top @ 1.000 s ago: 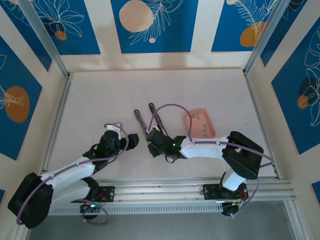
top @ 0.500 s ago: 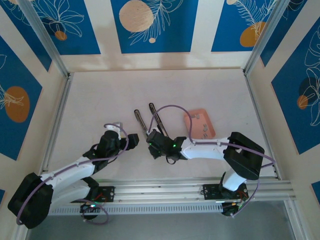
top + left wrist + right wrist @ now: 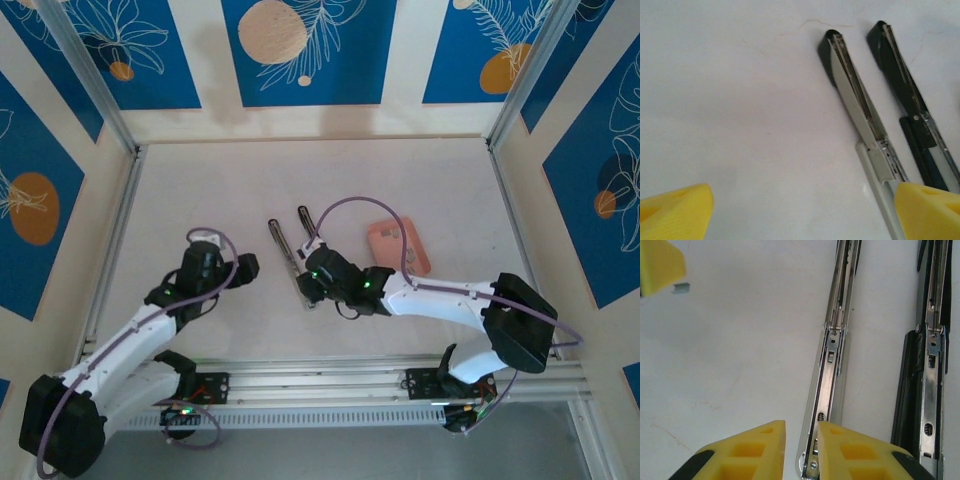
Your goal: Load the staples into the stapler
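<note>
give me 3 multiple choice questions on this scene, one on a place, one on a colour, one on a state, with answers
1. Seen from the top camera, where does the tray lie from the staplers?
A) to its left
B) to its right
C) on top of it

2. What colour is the tray?
A) blue
B) green
C) pink

3. How is the left gripper?
A) shut on a stapler
B) shut on a staple
C) wide open, holding nothing

Answers:
1 B, the tray sits right of both staplers.
2 C, it is salmon pink against the pale table.
3 C, its yellow fingers stand far apart, clamping nothing.
</note>
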